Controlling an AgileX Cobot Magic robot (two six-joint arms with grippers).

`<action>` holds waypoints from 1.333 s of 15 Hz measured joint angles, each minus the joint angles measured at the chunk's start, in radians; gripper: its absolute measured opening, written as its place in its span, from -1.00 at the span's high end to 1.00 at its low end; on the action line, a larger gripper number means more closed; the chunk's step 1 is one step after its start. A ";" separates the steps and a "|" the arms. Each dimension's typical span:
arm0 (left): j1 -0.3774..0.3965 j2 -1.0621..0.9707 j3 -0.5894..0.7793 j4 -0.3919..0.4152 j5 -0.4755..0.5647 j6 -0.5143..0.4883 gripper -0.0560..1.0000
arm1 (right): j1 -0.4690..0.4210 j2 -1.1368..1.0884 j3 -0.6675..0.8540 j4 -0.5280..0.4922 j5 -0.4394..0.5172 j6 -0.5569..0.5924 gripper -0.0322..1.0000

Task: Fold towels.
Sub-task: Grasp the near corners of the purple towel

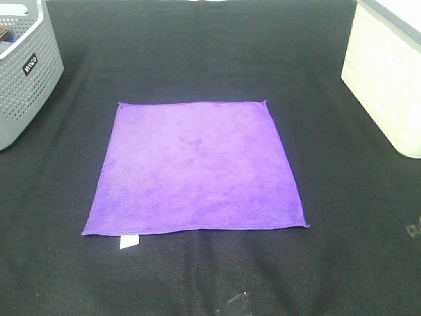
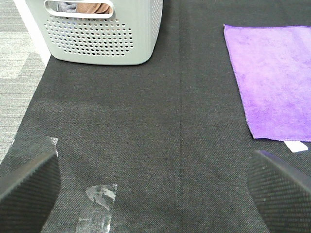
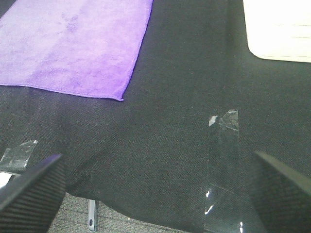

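Note:
A bright purple square towel (image 1: pixel 195 167) lies spread flat in the middle of the black table cover, its small white tag (image 1: pixel 129 241) at the near left corner. The left wrist view catches the towel's left part (image 2: pixel 275 77) and the tag (image 2: pixel 296 145); the right wrist view catches its near right corner (image 3: pixel 73 46). Neither arm shows in the exterior view. My left gripper (image 2: pixel 155 194) hovers open near the table's front left, its fingertips (image 2: pixel 29 191) wide apart with nothing between. My right gripper (image 3: pixel 155 194) is open at the front right, likewise holding nothing.
A grey perforated basket (image 1: pixel 23 72) with cloths inside stands at the back left. A cream container (image 1: pixel 388 79) stands at the back right. Strips of clear tape (image 3: pixel 222 165) stick to the black cover (image 1: pixel 342 217) near its front edge.

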 joint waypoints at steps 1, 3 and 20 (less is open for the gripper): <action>0.000 0.000 0.000 0.000 0.000 0.000 -0.98 | 0.000 0.000 0.000 0.000 0.000 0.000 -0.93; 0.000 0.000 0.000 0.000 0.000 0.000 -0.98 | 0.000 0.000 0.000 0.000 0.000 0.000 -0.93; 0.000 0.000 0.000 -0.010 0.000 0.000 -0.98 | 0.000 0.000 0.000 -0.011 0.000 0.000 -0.93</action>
